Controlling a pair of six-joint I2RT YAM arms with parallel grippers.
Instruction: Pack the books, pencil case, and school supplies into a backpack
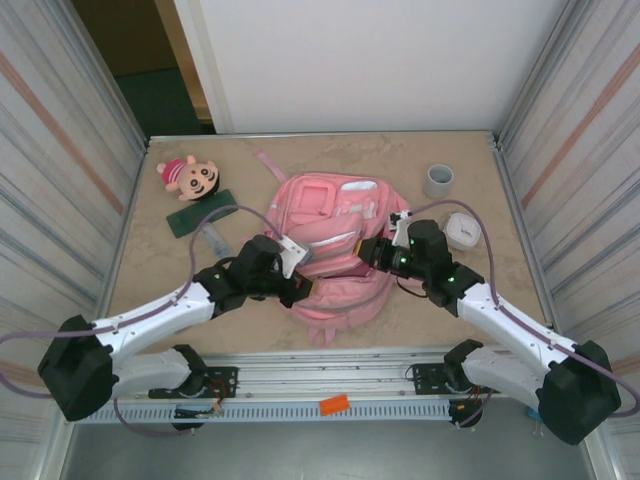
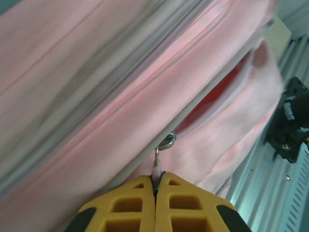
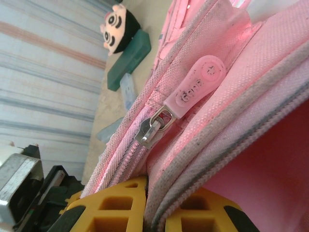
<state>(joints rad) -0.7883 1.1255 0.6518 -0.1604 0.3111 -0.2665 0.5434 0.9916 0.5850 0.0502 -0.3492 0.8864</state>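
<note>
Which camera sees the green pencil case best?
The top camera: the pencil case lies flat and nearly whole, just below the doll. The right wrist camera catches it slantwise, far off, past the backpack.

The backpack (image 1: pixel 335 245) lies mid-tabletop. The doll (image 1: pixel 190 177) sits toward the far left corner, with the pencil case (image 1: pixel 200 213) just before it and a slim stick (image 1: pixel 214 240) nearer still. The cup (image 1: pixel 438 181) stands toward the far right corner.

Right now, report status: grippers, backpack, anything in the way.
Left gripper shut on zip pull of big pink fabric backpack. Right gripper shut on its rim. Flat dark green pencil case outside, beside plush doll.
</note>
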